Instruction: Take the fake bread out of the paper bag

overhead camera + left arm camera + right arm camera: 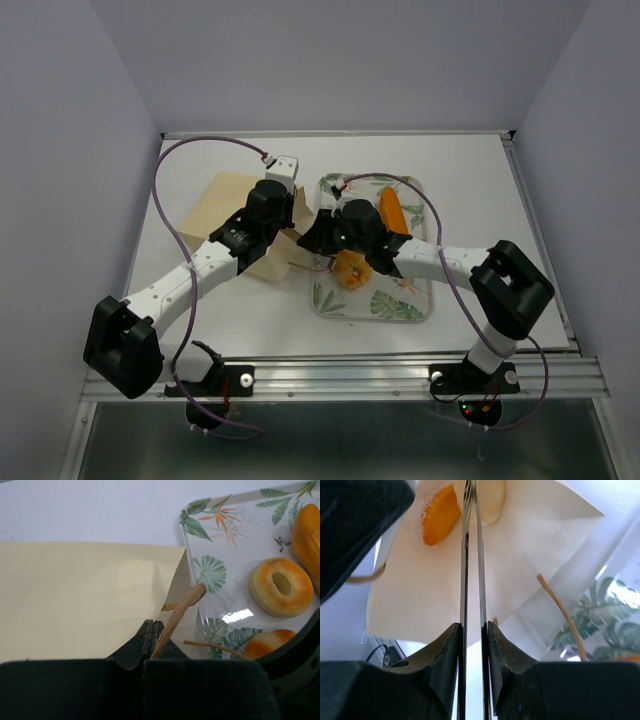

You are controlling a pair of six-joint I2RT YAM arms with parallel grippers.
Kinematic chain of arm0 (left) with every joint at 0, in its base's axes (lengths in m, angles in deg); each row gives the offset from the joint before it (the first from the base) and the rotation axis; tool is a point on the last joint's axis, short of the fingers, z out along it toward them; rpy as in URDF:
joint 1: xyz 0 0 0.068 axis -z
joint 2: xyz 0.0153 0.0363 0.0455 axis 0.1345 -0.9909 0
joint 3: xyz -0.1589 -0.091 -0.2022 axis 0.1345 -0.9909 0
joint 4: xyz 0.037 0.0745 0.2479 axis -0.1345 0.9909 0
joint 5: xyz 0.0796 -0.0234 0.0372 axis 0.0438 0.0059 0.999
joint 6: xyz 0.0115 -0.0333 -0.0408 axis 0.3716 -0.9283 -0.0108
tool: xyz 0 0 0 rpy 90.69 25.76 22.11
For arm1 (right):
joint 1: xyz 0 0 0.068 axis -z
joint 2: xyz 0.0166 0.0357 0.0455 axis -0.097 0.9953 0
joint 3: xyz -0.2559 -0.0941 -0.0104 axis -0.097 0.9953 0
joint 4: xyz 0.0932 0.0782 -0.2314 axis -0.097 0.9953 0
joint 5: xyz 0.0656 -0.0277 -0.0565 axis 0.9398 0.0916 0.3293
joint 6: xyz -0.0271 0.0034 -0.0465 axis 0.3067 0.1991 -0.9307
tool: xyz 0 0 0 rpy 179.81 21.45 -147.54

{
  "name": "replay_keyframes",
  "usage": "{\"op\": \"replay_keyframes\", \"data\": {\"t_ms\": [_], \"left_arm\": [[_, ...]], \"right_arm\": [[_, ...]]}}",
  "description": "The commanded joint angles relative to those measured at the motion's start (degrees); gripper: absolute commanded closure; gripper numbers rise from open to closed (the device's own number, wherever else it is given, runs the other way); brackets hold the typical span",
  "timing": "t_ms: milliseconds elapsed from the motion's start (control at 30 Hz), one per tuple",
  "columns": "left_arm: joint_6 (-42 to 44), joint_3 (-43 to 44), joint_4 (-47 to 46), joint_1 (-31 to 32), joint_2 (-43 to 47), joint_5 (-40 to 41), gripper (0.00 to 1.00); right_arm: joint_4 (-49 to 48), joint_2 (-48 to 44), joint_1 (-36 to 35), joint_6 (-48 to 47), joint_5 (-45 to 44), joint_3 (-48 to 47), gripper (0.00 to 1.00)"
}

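Left fingers (pixel 145 635) clamp the mouth edge of the boxy tan kraft paper bag (pixel 75 600), which lies left of the tabletop's (pixel 480 170) middle. Right fingers (pixel 464 570) hold metal tongs that reach inside to a glossy orange-and-pale toy bread piece (pixel 440 515); whether they grip it is unclear. It is probably light, stiff and slippery, best pinched across its middle. Three golden pastries (pixel 281 586) sit on the leaf-patterned white tray (pixel 250 545) beside the bag.

I can read no text, label, brand or number anywhere. The paper bag (pixel 75 600) is plain, and the tray (pixel 240 560) shows only painted leaves, flowers and a small bird.
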Motion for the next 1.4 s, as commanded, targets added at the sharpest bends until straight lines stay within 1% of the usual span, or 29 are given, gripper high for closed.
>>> {"op": "replay_keyframes", "data": {"t_ms": [0, 133, 200, 267, 333, 400, 500, 700, 833, 900, 933, 1033, 1067, 1167, 1300, 1367], "left_arm": [[-0.8, 2.6, -2.6, -0.3, 1.6, 1.6, 1.00], [-0.9, 2.1, -2.5, -0.4, 2.0, 0.7, 1.00], [-0.4, 1.3, -2.7, -0.4, 3.1, -1.6, 1.00], [0.2, 0.7, -3.0, -0.4, 3.8, -2.2, 1.00], [-0.1, 0.3, -3.2, -0.4, 4.7, -1.4, 1.00], [-0.3, 0.4, -3.1, -0.4, 5.0, -0.7, 1.00], [-0.8, 0.6, -3.2, -0.4, 5.0, 0.6, 1.00], [-1.3, 1.7, -3.6, -0.4, 2.7, 1.6, 1.00], [-1.4, 2.1, -4.4, -0.5, 0.6, 0.8, 1.00], [-1.5, 2.2, -5.2, -0.5, 0.0, 0.4, 1.00], [-1.5, 2.5, -5.6, -0.5, -0.6, 0.0, 1.00], [-1.7, 3.0, -6.1, -0.5, -1.9, -0.5, 1.00], [-1.7, 3.3, -6.2, -0.5, -2.2, -0.6, 1.00], [-1.7, 3.8, -6.5, -0.5, -2.8, -0.6, 1.00], [-1.6, 4.2, -6.6, -0.5, -3.1, -1.1, 1.00], [-1.6, 4.2, -6.7, -0.5, -3.1, -1.3, 1.00]], "right_arm": [[1.2, -7.6, -0.2, -1.8, -3.0, 3.8, 0.98], [4.7, -12.7, -0.2, -2.6, -5.5, 6.1, 0.97], [5.6, -14.0, -0.2, -3.0, -5.1, 6.9, 0.97], [5.8, -14.8, -0.2, -3.1, -3.8, 7.1, 0.97], [5.8, -14.8, -0.2, -3.1, -1.6, 6.8, 0.99], [5.8, -15.5, -0.2, -3.2, -0.3, 7.0, 0.99], [7.0, -19.7, -0.2, -4.6, -1.5, 8.4, 0.99], [13.7, -29.8, 1.0, -5.6, -5.1, 11.4, 0.99], [17.0, -38.3, 1.5, -5.3, -7.3, 13.0, 0.99], [18.6, -40.8, 1.5, -5.6, -9.0, 13.0, 0.99], [21.0, -43.2, 2.0, -5.7, -9.9, 12.8, 0.99], [27.1, -45.8, 2.0, -6.4, -13.9, 11.6, 0.99], [29.7, -47.3, 2.0, -6.7, -16.5, 11.6, 0.99], [33.8, -49.6, 2.0, -6.9, -21.1, 11.2, 0.99], [36.2, -50.4, 2.0, -7.3, -25.0, 10.9, 0.99], [36.6, -50.0, 2.0, -8.4, -24.6, 10.8, 0.99]]}}
